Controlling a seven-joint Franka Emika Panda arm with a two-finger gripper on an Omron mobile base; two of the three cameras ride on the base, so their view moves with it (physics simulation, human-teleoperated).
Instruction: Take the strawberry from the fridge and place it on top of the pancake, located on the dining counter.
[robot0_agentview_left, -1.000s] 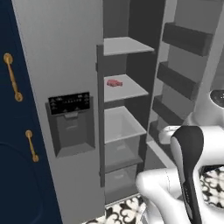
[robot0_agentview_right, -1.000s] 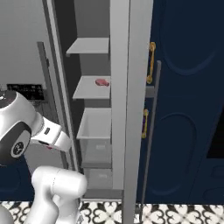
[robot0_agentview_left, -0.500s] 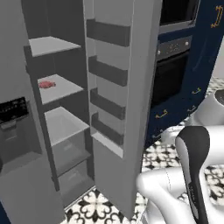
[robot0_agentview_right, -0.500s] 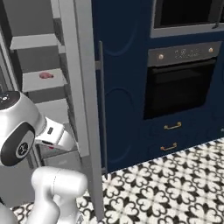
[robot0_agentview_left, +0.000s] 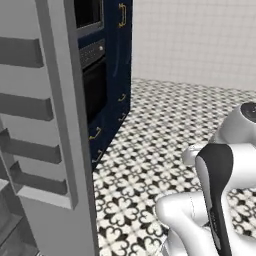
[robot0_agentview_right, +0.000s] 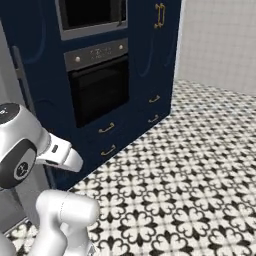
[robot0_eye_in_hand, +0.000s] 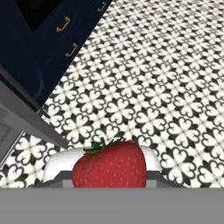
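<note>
Red strawberry (robot0_eye_in_hand: 109, 165) clamped in jaws | base swung from fridge (robot0_agentview_left: 45, 150) shelves toward tiled floor (robot0_agentview_right: 200, 165)

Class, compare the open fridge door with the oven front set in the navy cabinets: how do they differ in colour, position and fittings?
Colour: the fridge door is plain grey; the oven has a black glass front under a silver control strip.
Position: the fridge door stands swung open, edge toward the base; the oven sits shut, flush in the navy cabinets.
Fittings: the fridge door carries empty grey shelf rails; the oven has control knobs.
Shared: both belong to kitchen appliances.
</note>
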